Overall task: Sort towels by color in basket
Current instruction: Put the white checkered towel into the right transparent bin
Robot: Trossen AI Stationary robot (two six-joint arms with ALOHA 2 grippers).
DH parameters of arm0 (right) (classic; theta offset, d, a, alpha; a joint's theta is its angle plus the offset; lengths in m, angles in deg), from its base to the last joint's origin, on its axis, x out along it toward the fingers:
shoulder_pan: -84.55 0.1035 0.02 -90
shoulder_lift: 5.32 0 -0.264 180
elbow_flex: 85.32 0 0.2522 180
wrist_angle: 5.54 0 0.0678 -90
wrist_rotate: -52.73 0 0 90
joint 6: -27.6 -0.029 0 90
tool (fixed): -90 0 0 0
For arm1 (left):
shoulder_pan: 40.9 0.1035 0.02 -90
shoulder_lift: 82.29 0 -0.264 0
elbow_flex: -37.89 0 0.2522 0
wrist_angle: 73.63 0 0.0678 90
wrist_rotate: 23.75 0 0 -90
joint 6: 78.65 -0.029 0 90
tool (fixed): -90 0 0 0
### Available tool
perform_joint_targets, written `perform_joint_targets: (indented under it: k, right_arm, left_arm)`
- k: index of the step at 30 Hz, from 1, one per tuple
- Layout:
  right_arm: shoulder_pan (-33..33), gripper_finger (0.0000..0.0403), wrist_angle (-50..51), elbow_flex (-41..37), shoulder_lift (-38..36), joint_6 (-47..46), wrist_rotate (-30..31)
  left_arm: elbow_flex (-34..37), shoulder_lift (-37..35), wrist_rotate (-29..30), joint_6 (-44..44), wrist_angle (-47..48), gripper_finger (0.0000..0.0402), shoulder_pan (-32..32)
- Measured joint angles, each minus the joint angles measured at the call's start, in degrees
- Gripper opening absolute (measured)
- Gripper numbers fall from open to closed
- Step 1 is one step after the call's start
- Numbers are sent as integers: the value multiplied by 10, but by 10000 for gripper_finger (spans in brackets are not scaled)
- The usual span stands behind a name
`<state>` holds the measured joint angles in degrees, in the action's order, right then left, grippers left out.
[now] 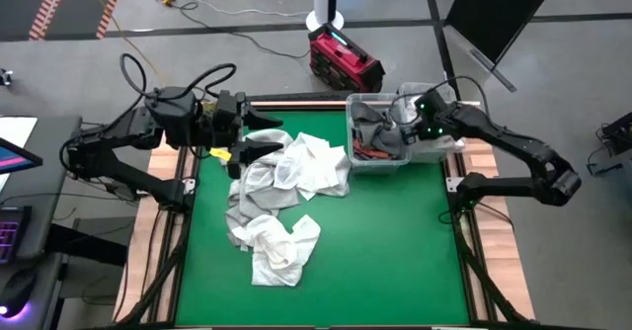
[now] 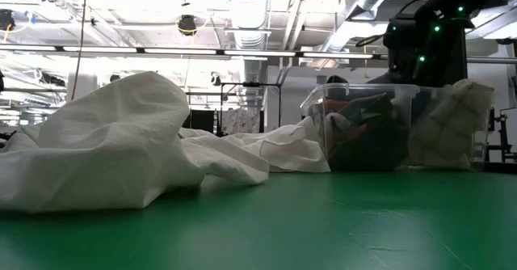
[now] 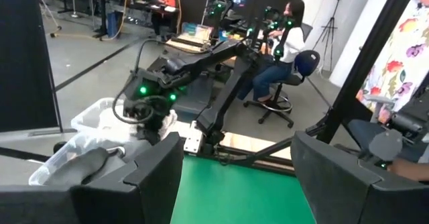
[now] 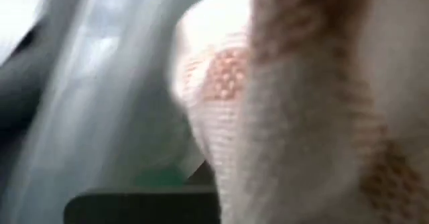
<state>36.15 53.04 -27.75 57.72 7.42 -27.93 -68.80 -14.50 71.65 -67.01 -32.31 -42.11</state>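
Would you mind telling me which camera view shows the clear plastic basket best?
The high view: the clear basket shows whole from above, with grey and rust-orange towels inside. The low view shows only its side; the left wrist view, one end; the right wrist view, a blurred stretch of its wall beside close towel weave.

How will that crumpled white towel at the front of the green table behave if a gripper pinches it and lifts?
The white towel lies in soft folds, so it will probably drape and hang limp rather than hold shape. It looks thin, so likely light. It touches the neighbouring towel pile, so it may drag some of that along.
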Motion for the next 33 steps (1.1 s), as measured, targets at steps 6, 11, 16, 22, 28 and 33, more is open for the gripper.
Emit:
perform_joint_targets:
  k: [6, 11, 16, 22, 28, 33]
  right_arm:
    - [39, 31, -68, -30, 1, -14, -108]
    - [74, 30, -118, -31, 17, -27, -174]
    - [74, 30, -83, -30, 34, -42, -120]
    - [62, 41, -80, -29, 40, 22, -78]
    - [61, 106, -56, -31, 41, 144, -109]
    - [64, 226, -21, -31, 45, 193, -123]
  left_arm:
    - [0, 0, 0, -1, 0, 265, 0]
    - [0, 0, 0, -7, 0, 265, 0]
    - [0, -1, 0, -4, 0, 265, 0]
    - [0, -4, 0, 2, 0, 265, 0]
    - [0, -4, 0, 2, 0, 265, 0]
    - [0, -4, 0, 2, 0, 265, 0]
